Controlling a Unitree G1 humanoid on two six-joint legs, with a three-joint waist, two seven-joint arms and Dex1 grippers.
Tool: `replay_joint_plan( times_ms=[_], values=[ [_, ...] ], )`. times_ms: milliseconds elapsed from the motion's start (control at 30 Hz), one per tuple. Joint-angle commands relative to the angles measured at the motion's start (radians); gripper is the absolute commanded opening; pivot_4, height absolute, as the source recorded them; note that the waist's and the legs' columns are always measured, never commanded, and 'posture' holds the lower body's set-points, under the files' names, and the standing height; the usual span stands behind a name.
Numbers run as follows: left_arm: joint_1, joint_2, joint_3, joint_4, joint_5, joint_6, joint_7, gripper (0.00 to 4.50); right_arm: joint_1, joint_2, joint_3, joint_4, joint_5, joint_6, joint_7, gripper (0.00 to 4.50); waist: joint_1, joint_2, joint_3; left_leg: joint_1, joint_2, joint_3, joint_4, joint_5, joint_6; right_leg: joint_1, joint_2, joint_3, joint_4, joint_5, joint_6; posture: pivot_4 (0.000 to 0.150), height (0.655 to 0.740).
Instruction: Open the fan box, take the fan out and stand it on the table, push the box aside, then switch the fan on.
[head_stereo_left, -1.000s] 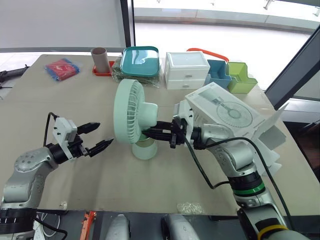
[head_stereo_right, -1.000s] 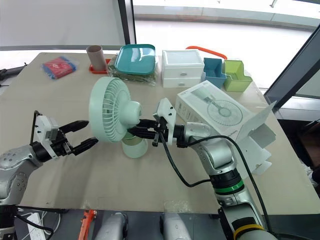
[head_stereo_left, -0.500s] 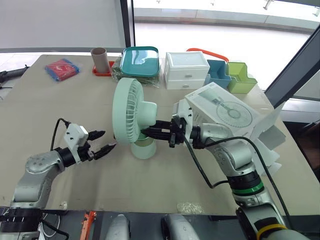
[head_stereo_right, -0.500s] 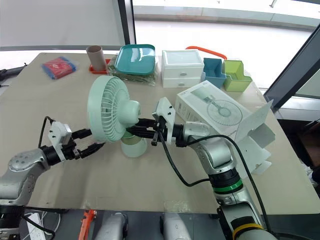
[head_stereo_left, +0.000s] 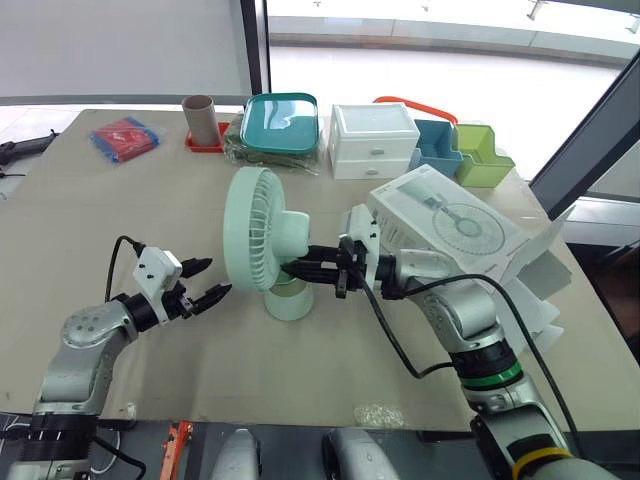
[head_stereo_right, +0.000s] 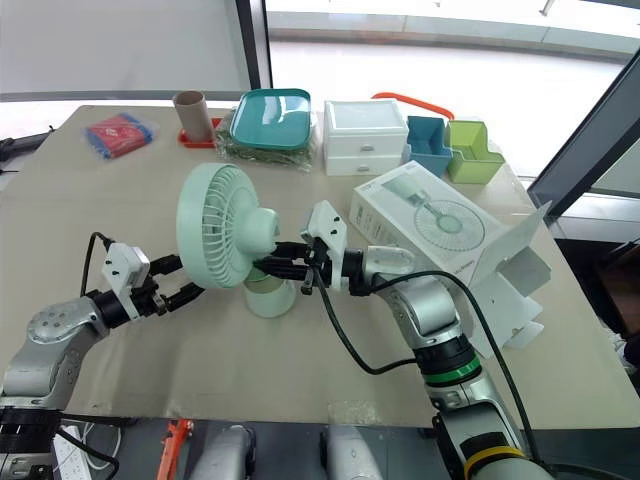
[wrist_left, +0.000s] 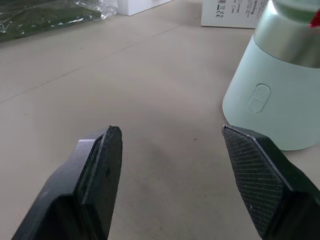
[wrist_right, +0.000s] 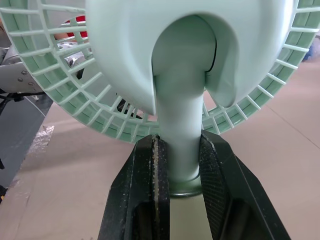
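The green fan (head_stereo_left: 262, 240) is standing upright on the table (head_stereo_left: 140, 210) at the centre of the frame, its base sitting on the tabletop and its grille facing the frame's left side. The right gripper (wrist_right: 177, 167) is reaching in from the right, both fingers clamping the fan's neck just above the base. At the lower left, the left gripper (head_stereo_left: 216, 277) is hovering low over the table, jaws apart and holding nothing. It is pointing toward the base, where an oval button (wrist_left: 259, 97), probably the switch, is facing it. The fan box (head_stereo_left: 452, 222) is lying at the right of the frame behind the right arm, its end flaps hanging open. Opening and unpacking appear done. Whether the box counts as pushed aside is hard to judge, and switching on is left. A teal tray (head_stereo_left: 280, 122) and white drawers (head_stereo_left: 373, 140) are lining the upper edge.
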Motion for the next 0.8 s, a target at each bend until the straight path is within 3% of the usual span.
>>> replay_joint_plan(
  times_ms=[33,233,800],
  values=[
    [0.000,-0.017,0.021,-0.058,-0.042,0.002,0.014,2.23,-0.037,0.019,-0.029,-0.028,0.010,-0.040,-0.014,0.59,0.000,0.000,0.000,0.000,0.000,0.000,0.000,0.000,0.000,0.000,0.000,0.000,0.000,0.000,0.000,0.150,0.7400],
    [-0.003,-0.018,-0.010,-0.040,-0.019,-0.003,0.004,0.10,-0.042,0.018,-0.027,-0.022,0.012,-0.041,-0.007,0.59,0.000,0.000,0.000,0.000,0.000,0.000,0.000,0.000,0.000,0.000,0.000,0.000,0.000,0.000,0.000,0.150,0.7400],
    [-0.082,-0.079,-0.108,0.063,0.057,-0.042,0.024,0.04,-0.036,0.037,-0.015,-0.040,0.018,-0.044,-0.003,0.59,0.000,0.000,0.000,0.000,0.000,0.000,0.001,0.000,0.000,0.000,0.000,0.000,0.000,0.000,0.000,0.150,0.7400]
  ],
)
